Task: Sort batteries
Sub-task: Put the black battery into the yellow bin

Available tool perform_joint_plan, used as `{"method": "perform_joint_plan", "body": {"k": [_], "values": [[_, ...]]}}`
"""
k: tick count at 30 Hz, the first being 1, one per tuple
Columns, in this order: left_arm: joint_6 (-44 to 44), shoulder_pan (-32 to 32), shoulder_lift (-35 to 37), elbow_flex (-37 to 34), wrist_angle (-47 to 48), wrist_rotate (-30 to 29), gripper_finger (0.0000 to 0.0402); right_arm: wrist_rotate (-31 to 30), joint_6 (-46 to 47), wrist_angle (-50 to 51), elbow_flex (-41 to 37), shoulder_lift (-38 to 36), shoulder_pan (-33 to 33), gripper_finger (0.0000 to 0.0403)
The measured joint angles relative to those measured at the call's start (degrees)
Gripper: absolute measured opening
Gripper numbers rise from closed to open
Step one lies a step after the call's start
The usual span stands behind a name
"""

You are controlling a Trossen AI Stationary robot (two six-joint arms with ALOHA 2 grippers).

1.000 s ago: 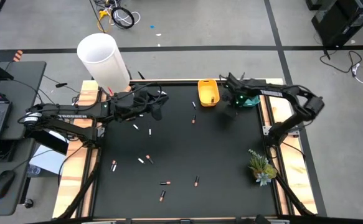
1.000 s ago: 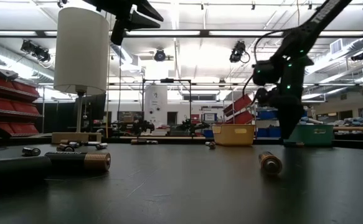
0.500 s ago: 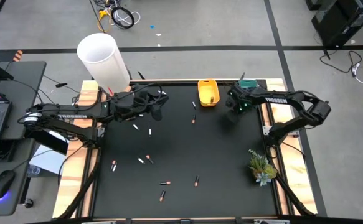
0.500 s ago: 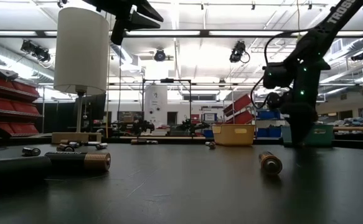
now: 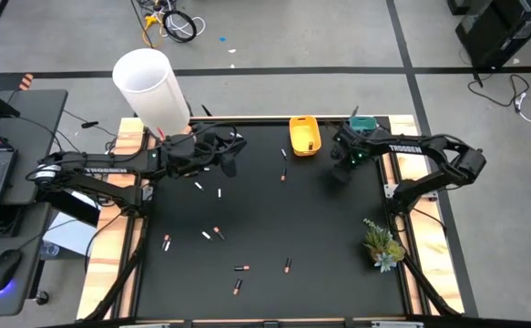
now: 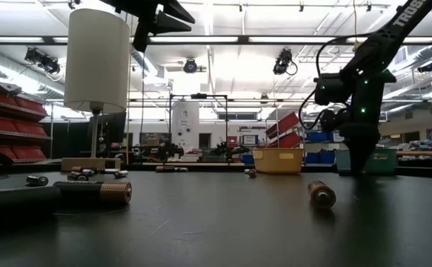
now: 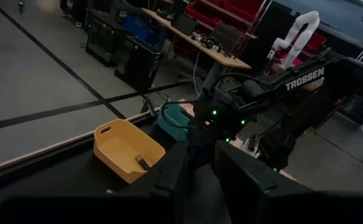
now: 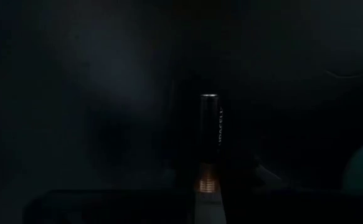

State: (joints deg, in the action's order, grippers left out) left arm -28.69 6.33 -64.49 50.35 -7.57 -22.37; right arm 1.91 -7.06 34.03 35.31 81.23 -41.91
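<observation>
**Clearance: middle open, far edge crowded**

The centre and right half of the black table (image 5: 329, 228) are lying mostly bare, giving wide passage. Loose batteries (image 5: 212, 234) are dotting the left-centre and near strip, some close together in pairs. Along the far edge, the yellow tray (image 5: 304, 135) and teal tray (image 5: 367, 146) are sitting near each other, with the right gripper (image 5: 339, 173) hanging just beside the teal one. The left gripper (image 5: 231, 164) is crowding the far-left corner beside the white lamp (image 5: 151, 89). A small plant (image 5: 382, 244) is blocking the right edge.
</observation>
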Motion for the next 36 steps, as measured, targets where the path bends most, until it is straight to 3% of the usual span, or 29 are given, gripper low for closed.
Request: {"method": "perform_joint_plan", "body": {"k": [11,18,22,27,33,36], "values": [[0.0,0.0,0.0,0.0,-0.7,0.0,0.0097,-0.5,-0.9,6.3,4.1,0.5,1.1,0.0042],[-0.4,0.0,0.0,0.0,-2.3,0.1,0.0097,1.6,-1.1,13.2,15.3,0.4,1.1,0.0042],[-0.5,0.0,0.0,0.0,-2.3,0.6,0.0097,6.0,-0.7,15.2,21.4,0.3,1.0,0.0042],[-1.1,0.0,-0.1,0.0,-0.7,0.5,0.0097,15.1,2.4,5.1,24.7,0.3,0.0,0.0042],[-1.4,0.0,-1.8,0.0,-0.8,-0.4,0.0097,15.6,4.9,-5.1,24.7,5.1,-0.3,0.0044],[-4.0,0.0,-2.3,0.0,-1.3,-0.1,0.0097,15.7,6.9,-6.6,24.7,8.0,-0.3,0.0081]]}}
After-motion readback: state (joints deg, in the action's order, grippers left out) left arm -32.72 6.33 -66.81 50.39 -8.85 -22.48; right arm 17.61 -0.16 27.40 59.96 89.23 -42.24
